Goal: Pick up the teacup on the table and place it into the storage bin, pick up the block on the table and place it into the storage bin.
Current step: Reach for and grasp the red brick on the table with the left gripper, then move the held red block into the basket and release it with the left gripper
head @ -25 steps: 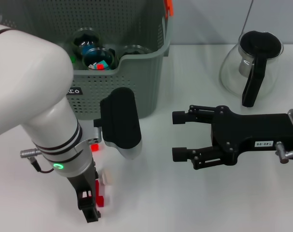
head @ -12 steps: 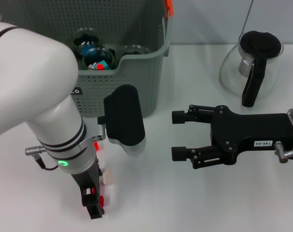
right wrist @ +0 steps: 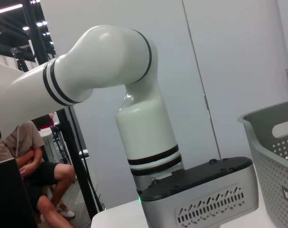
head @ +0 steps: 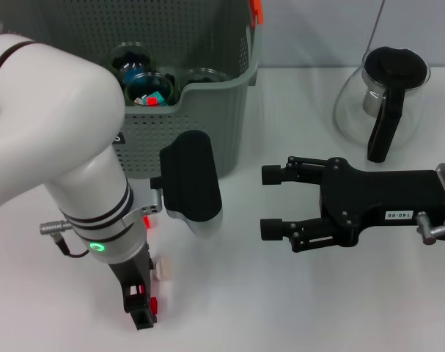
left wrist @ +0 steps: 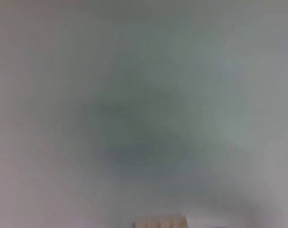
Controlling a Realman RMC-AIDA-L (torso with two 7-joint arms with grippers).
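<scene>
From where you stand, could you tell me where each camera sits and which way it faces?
Head: high on the body, looking down at the table, storage bin, both arms.
Left wrist: pressed close to the table, nearly all blur; a pale block edge; no own fingers.
Right wrist: low, facing the left arm and the bin's corner.
Shared: head and right wrist both show left arm and bin.

Grey perforated storage bin (head: 207, 139) with orange clip (head: 256, 10) — white table (head: 281, 293), black right pincer (head: 273, 204).
</scene>
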